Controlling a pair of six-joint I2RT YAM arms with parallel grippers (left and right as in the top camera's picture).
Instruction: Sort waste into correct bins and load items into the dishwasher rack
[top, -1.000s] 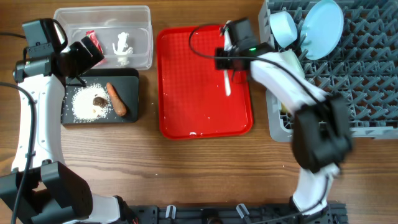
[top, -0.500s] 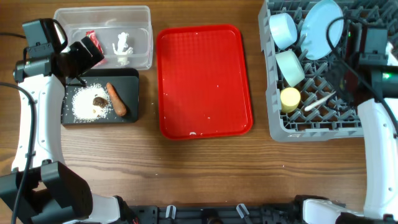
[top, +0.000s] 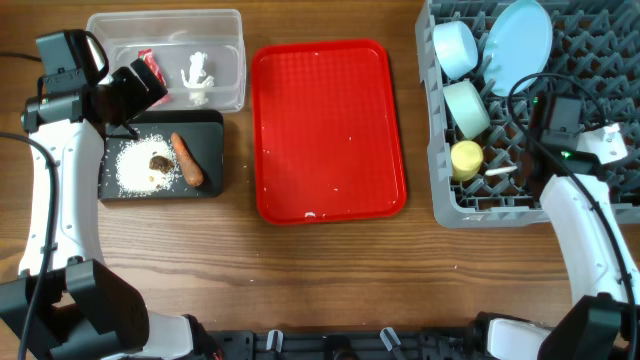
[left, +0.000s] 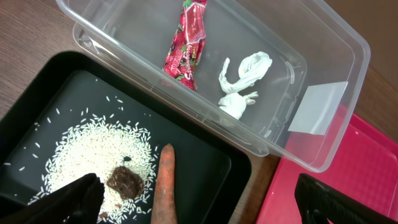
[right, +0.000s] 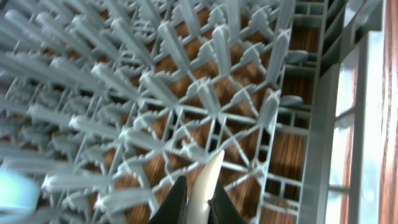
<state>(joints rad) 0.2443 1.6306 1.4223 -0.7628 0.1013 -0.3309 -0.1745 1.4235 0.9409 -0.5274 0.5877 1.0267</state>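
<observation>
Now, your left gripper (left: 198, 186) hangs wide open and holds nothing. Below it, the black tub (left: 233, 171) carries rice crumbs (left: 81, 149), a brown lump (left: 126, 182) and a carrot piece (left: 165, 180). The clear tub (left: 124, 25) holds the red wrapper (left: 186, 43), its lettering unreadable, and the white scrap (left: 242, 81). Your right gripper (right: 198, 204) pinches the white spoon (right: 208, 174) inside the rack (right: 186, 93).

L gripper (left: 196, 190) spread wide, R gripper (right: 198, 191) pinched

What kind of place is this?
Probably a lab bench staged for dish clean-up: grey plastic peg rack holding a light-blue round plate, flat red serving tray, clear plastic tub, shallow black tub.
</observation>
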